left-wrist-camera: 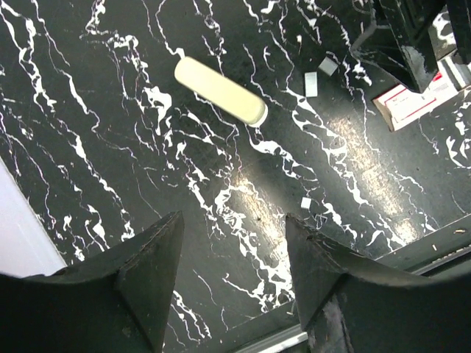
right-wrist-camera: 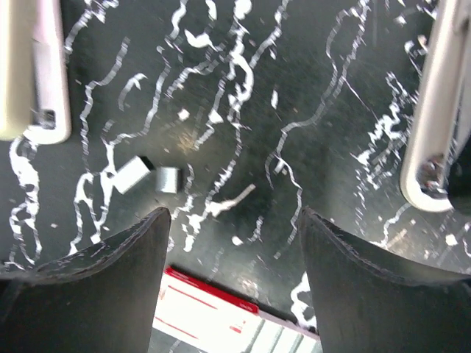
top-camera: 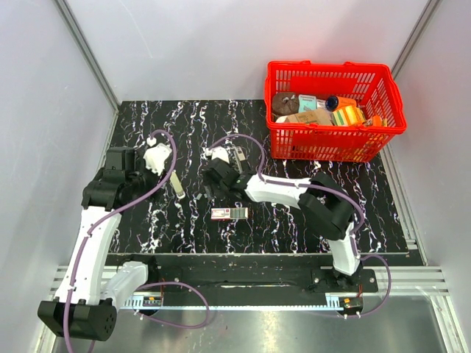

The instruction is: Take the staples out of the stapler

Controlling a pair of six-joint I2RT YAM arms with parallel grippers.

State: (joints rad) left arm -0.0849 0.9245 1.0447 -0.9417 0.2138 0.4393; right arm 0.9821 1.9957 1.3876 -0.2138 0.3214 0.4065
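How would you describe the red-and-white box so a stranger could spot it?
Start at the black marbled table. Near its front centre, by the right gripper, lies a flat box; red-and-white print sets it apart from the plain cream bar to its left.

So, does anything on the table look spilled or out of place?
Yes. Small grey pieces, probably staples, lie scattered on the table, between the cream bar and the red-and-white box; one sits apart.

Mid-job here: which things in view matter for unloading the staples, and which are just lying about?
Job: cream stapler; loose staple pieces on the table.
Lying about: red-and-white box; red basket with its contents.
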